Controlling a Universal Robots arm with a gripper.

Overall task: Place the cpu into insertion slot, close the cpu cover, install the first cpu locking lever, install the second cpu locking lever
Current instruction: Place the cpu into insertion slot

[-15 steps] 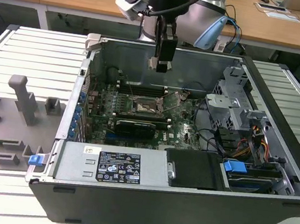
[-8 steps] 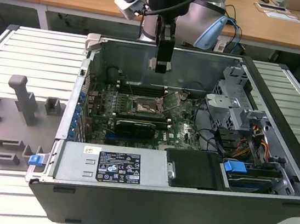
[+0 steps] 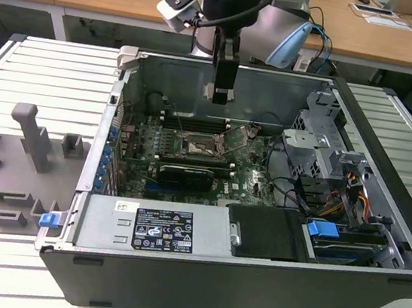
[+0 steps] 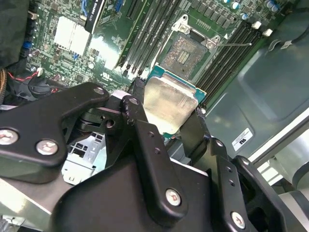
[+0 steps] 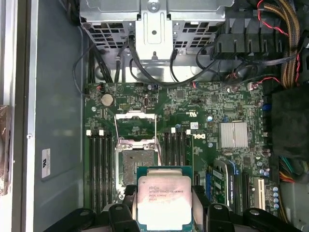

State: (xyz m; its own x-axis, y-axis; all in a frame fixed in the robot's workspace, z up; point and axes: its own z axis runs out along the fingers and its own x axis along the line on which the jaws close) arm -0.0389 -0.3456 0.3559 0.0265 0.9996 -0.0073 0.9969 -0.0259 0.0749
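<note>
Item: one computer case (image 3: 211, 285), lid off, lying on a slatted metal surface (image 3: 50, 65). Arm's pincer (image 3: 219, 93) is hanging inside the case, raised above the insertion slot (image 5: 134, 164). The pincer is clamping the cpu (image 5: 164, 199) by two opposite edges, one black finger (image 4: 141, 123) pressing on each side. The cpu is showing its pale metal face to both wrist views and is riding clear of the insertion slot, not seated in it. The insertion slot is lying bare, its shiny grey centre exposed. The cpu cover (image 5: 136, 123) is standing open, hinged up at the slot's edge farthest from the cpu, with thin wire levers running along the slot's two flanks. Long black memory slots (image 5: 175, 147) are running in banks on both sides of the insertion slot. The green circuit board (image 5: 203, 101) is surrounding the insertion slot on all sides. A finned silver heatsink (image 5: 233, 134) is sitting on the board beyond one memory bank, well apart from the slot. A grey power supply box (image 3: 154, 227) with a label is lying between the insertion slot and the case's near wall in the exterior view. A metal drive cage (image 3: 317, 146) is standing to the exterior view's right of the slot. A grey moulded fixture tray (image 3: 16, 152) is resting outside the case, to the exterior view's left of the slot.
</note>
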